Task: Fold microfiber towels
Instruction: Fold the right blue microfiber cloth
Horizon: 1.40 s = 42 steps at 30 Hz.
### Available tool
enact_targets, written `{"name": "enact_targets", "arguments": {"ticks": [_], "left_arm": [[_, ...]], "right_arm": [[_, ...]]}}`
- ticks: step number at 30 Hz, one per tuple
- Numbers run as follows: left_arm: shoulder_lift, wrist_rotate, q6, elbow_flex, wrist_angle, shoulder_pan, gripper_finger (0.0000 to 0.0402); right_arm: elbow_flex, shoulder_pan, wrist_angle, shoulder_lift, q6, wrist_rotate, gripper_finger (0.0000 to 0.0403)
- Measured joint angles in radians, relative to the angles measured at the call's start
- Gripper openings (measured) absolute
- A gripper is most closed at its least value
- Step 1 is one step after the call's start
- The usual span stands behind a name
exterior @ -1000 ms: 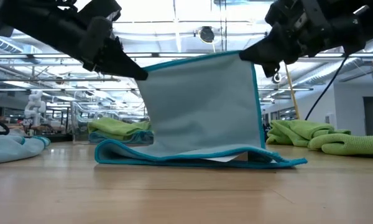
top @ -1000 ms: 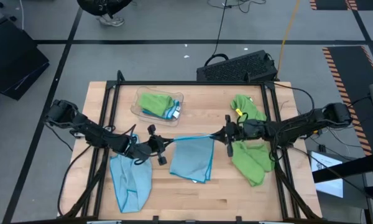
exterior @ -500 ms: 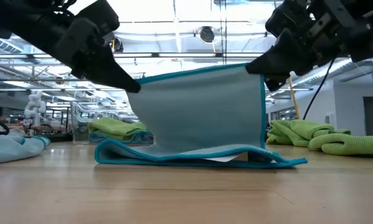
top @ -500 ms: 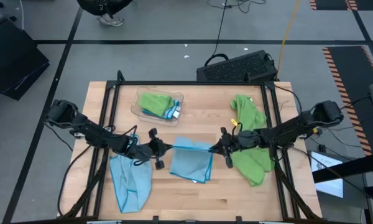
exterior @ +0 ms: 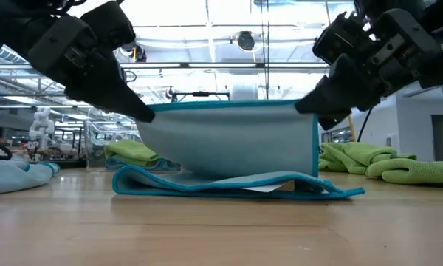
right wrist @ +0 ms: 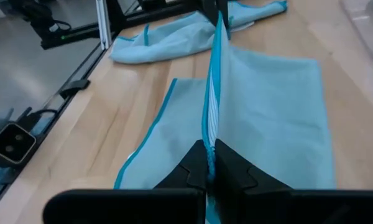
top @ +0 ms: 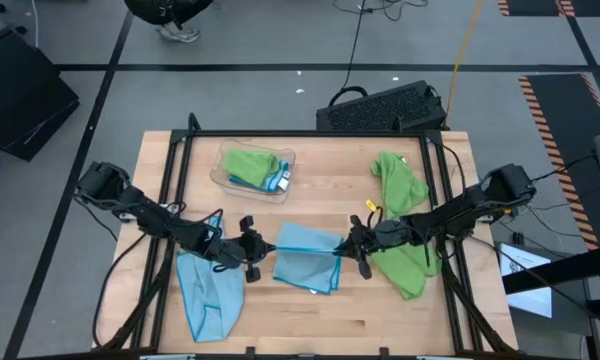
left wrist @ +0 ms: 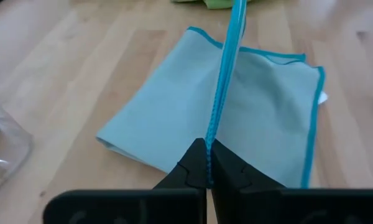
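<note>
Two tools pinch blue towel [exterior: 229, 140] | low view: upper half raised

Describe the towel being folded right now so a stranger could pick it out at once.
Start at the wooden table and look to the middle of its near half, between the two dark arms. There a light blue towel with a teal edge lies partly on the wood, its upper edge stretched taut in the air between the left pincer and right pincer. The other blue towel lies crumpled and unheld.

Bright, even overhead light; the low view is backlit by glaring ceiling strips, its near bench [exterior: 221, 236] softly blurred.
</note>
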Motion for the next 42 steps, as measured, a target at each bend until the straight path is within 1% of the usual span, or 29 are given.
{"name": "enact_targets", "arguments": {"ticks": [5,7,10,14,18,25,27,31,36,39,42], "left_arm": [[0.0,0.004,-0.027,0.0,0.0,-0.019,0.0013],[0.001,0.004,-0.045,0.0,0.001,-0.025,0.001],[0.026,0.004,-0.059,0.001,0.019,-0.036,0.0005],[0.074,0.011,-0.059,0.001,0.08,-0.041,0.0013],[0.11,0.013,-0.049,0.001,0.106,-0.042,0.0005],[0.13,0.012,-0.06,0.001,0.124,-0.044,0.0016],[0.129,0.015,-0.06,0.001,0.124,-0.045,0.0013],[0.129,0.015,-0.061,0.001,0.117,-0.045,0.0006],[0.129,0.016,-0.059,0.0,0.111,-0.045,0.0017],[0.129,0.05,-0.042,0.0,0.112,-0.046,0.0013],[0.129,0.071,-0.041,-0.001,0.099,-0.046,0.0014]], "right_arm": [[0.001,0.006,0.002,0.025,0.02,-0.003,0.0004],[0.001,0.005,0.007,0.026,0.022,-0.022,0.0004],[0.001,0.005,0.004,0.025,0.02,-0.037,0.0004],[0.0,0.005,0.001,0.021,0.022,-0.099,0.0004],[0.0,0.007,-0.008,0.021,0.047,-0.108,0.0004],[0.0,0.026,-0.013,0.028,0.069,-0.098,0.0012],[0.0,0.035,-0.018,0.029,0.071,-0.079,0.0013],[0.0,0.04,-0.014,0.028,0.071,-0.074,0.0014],[-0.001,0.047,-0.016,0.028,0.053,-0.044,0.0015],[-0.001,0.059,-0.016,0.028,0.042,-0.03,0.0021],[-0.002,0.074,-0.018,0.028,0.041,-0.03,0.0036]]}}
